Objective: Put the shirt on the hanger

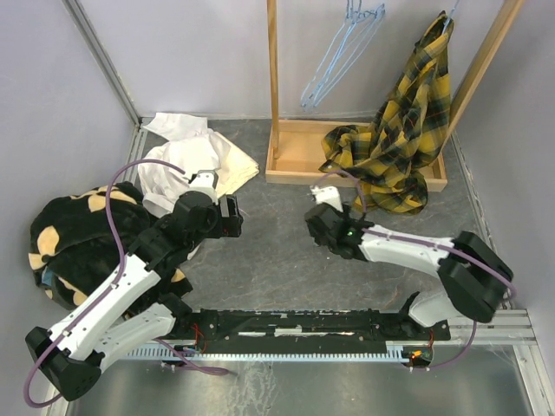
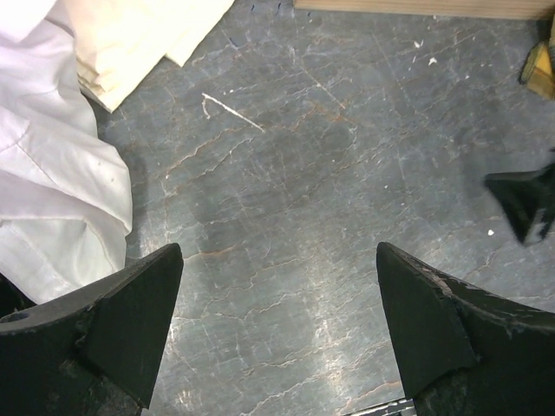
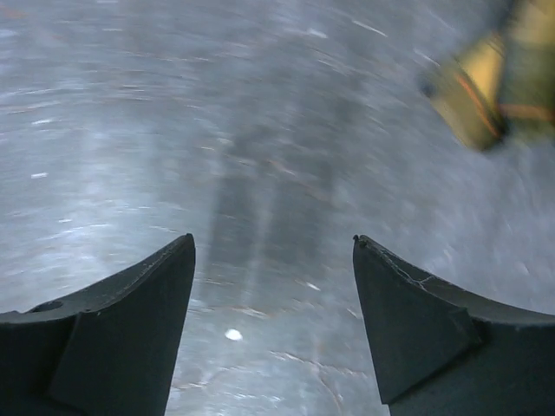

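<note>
The left jaws stand wide apart and hold nothing. In the left wrist view only bare grey tabletop [image 2: 286,199] lies between them. The right jaws are also apart and empty over bare tabletop, though the right wrist view is blurred. A corner of plaid shows at that view's upper right.

The shirt [image 1: 408,130] is at the far right of the tabletop. It hangs from high beside the right post [image 1: 490,52] of a wooden rack. Its lower folds are piled in and over the front lip of the rack's base tray [image 1: 295,169]. A short run of light-blue wire above the shirt's top is probably the hook of the hanger [image 1: 451,10]. The rest of the hanger is hidden by cloth, so I cannot tell whether both shoulders are seated. Bare light-blue hangers [image 1: 342,52] hang near the left post [image 1: 273,69].

The hanging step looks done or nearly done, with both arms clear of the cloth. If the drape needs settling, the right jaws are nearer. They should pinch a free edge of the piled folds and lift it upward. Dragging it toward the near edge could pull the hook off its perch.

The left jaws sit just beside a white garment [image 2: 52,191] and a cream cloth [image 2: 130,43]. A black fleece with tan patches [image 1: 61,234] lies at the left edge. The left arm should stay off all three.
</note>
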You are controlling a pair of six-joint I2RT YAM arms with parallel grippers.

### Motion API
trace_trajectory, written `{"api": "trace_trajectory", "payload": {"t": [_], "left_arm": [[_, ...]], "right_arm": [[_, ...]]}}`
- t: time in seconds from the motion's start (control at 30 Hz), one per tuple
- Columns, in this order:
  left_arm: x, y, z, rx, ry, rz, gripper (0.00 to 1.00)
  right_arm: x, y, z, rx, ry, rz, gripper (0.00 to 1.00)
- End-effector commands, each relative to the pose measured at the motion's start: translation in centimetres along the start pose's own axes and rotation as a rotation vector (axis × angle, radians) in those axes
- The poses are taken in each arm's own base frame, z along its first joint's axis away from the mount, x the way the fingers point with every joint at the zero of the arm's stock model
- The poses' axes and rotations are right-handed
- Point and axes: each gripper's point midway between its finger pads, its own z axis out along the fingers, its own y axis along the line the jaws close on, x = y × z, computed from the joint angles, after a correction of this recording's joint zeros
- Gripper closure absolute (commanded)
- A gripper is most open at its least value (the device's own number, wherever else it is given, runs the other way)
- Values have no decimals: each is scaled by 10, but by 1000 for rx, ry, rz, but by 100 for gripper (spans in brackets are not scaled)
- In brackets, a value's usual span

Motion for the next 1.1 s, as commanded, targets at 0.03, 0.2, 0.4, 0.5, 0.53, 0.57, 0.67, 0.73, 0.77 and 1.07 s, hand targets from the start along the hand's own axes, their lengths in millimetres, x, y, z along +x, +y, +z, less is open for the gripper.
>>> {"api": "trace_trajectory", "payload": {"t": [0.03, 0.2, 0.4, 0.5, 0.53, 0.57, 0.67, 0.73, 0.77, 1.07], "left_arm": [[-7, 0, 4, -2, -40, -5, 2], [-6, -1, 5, 3, -33, 2, 2], [-6, -1, 5, 5, -31, 0, 2], [-5, -2, 5, 7, -30, 0, 2], [-5, -1, 6, 6, -29, -1, 2], [-5, -2, 6, 8, -29, 0, 2], [-5, -2, 5, 9, -26, 1, 2], [-5, -2, 5, 7, -27, 0, 2], [-6, -1, 5, 6, -29, 0, 2], [-6, 1, 4, -4, -35, -3, 2]], "right_arm": [[9, -81, -27, 326, -103, 358, 16], [17, -142, -25, 404, -68, 510, 14], [12, -200, -29, 484, -83, 601, 10], [10, -215, -18, 454, -78, 644, 7], [11, -222, -12, 449, -68, 662, 7], [11, -225, -6, 442, -55, 672, 6], [9, -234, 12, 421, -26, 704, 6], [13, -236, 27, 398, 0, 733, 6], [13, -236, 33, 385, 10, 744, 6], [26, -218, 64, 289, 105, 818, 23]]}}
